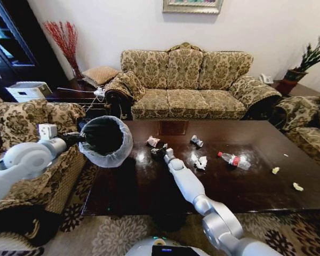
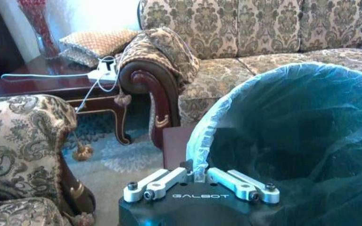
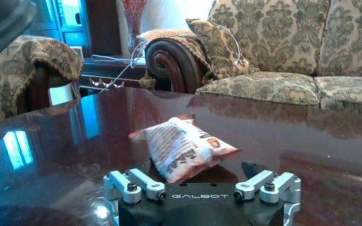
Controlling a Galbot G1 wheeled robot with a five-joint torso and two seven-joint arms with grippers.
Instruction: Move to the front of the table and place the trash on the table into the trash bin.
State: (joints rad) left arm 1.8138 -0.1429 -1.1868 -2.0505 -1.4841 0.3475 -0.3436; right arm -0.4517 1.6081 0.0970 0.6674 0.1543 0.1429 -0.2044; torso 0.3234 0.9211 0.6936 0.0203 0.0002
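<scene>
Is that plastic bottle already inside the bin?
No, the plastic bottle lies on its side on the table, well apart from the trash bin held at the table's left end.

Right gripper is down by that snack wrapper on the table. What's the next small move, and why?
Probably ease the right gripper forward and close on the crumpled red-and-white snack wrapper. It lies on the glossy dark brown wooden table just ahead of the open fingers, not yet between them. The left gripper already holds the round bag-lined trash bin at the table's edge.
</scene>
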